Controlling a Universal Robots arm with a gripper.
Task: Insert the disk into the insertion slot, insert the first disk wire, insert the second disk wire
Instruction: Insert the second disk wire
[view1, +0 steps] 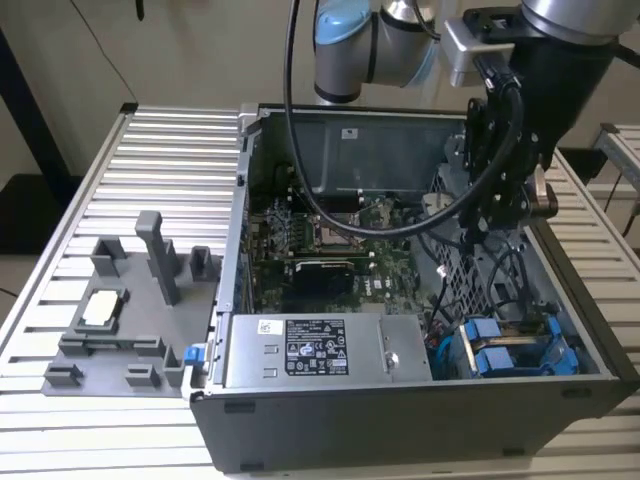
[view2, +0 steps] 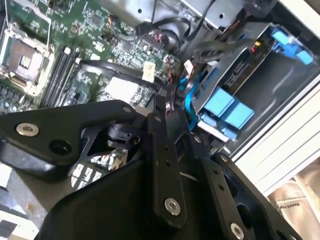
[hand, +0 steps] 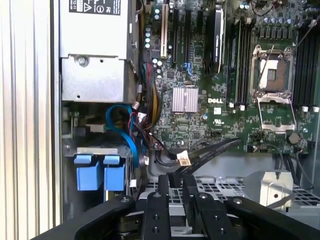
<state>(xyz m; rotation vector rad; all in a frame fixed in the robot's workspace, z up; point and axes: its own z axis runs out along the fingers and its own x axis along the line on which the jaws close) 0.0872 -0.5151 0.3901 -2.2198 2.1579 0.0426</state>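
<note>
Exterior view has the tool (view1: 482, 232) hanging over the right side of the open computer case (view1: 400, 410), partly open and empty just short of a black wire (hand: 219, 147) in the first wrist view, while the blue-framed disk (view1: 497, 360) sits in the case's near right corner.

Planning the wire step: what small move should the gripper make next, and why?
Probably ease the gripper toward the tagged black cable just ahead: the blue carriers already sit in the drive cage, and that cable lies nearest.
</note>
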